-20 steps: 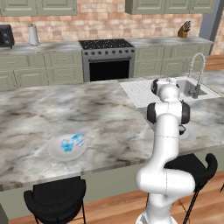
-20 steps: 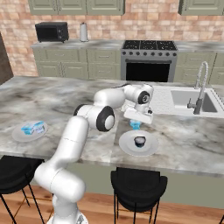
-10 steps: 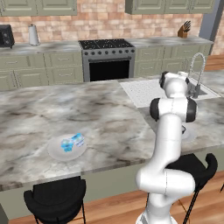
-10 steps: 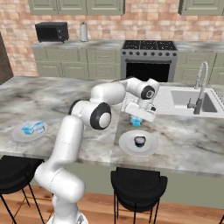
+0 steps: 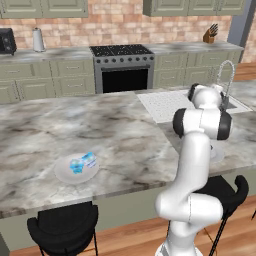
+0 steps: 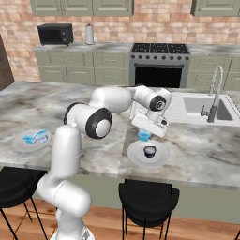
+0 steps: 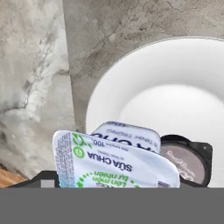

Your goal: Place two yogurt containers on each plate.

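My gripper (image 6: 143, 133) hangs just over the far rim of the right plate (image 6: 159, 159) and is shut on a light-blue yogurt container (image 6: 144, 137). In the hand view that container (image 7: 114, 159) fills the foreground with its white printed foil lid, hiding the fingertips. Beyond it lies the plate (image 7: 175, 96). A dark-lidded yogurt container (image 6: 149, 151) sits on this plate, also seen beside the held one (image 7: 186, 161). The left plate (image 6: 21, 144) carries two light-blue containers (image 6: 36, 137); it appears in the left base view too (image 5: 62, 172) with its containers (image 5: 82, 162).
Both plates rest near the front edge of the marble island. A sink (image 6: 206, 107) with a faucet (image 6: 214, 91) lies to the right behind the right plate. Black stools (image 6: 147, 199) stand below the counter edge.
The arm's upper links have swung to the right and the hand has turned. The held container stays over the right plate's far rim, slightly lower.
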